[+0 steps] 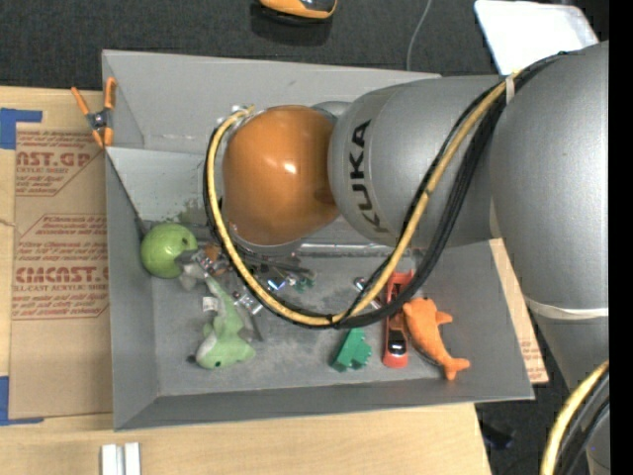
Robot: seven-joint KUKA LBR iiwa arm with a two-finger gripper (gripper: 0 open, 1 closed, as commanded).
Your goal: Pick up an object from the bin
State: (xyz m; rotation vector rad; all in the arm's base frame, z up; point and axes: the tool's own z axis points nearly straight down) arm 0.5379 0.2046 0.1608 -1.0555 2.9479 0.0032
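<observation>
Roughly, camera view: gripper (226, 287) hangs under the arm's orange cover, low in the bin (134, 364); can't tell how wide the jaws stand or whether they've got anything. Nearest thing is a pale green toy animal (224, 342), just below the jaws twd the near wall, long axis approx. pointing back at them; a green apple (166, 249) sits just up-left of them. Also in the bin, well off to the view's right of the jaws: dark green block (350, 350), red stick (398, 327), orange fish (435, 334).

KUKA on the grey arm (425, 156) (black letters, running sideways)
</observation>
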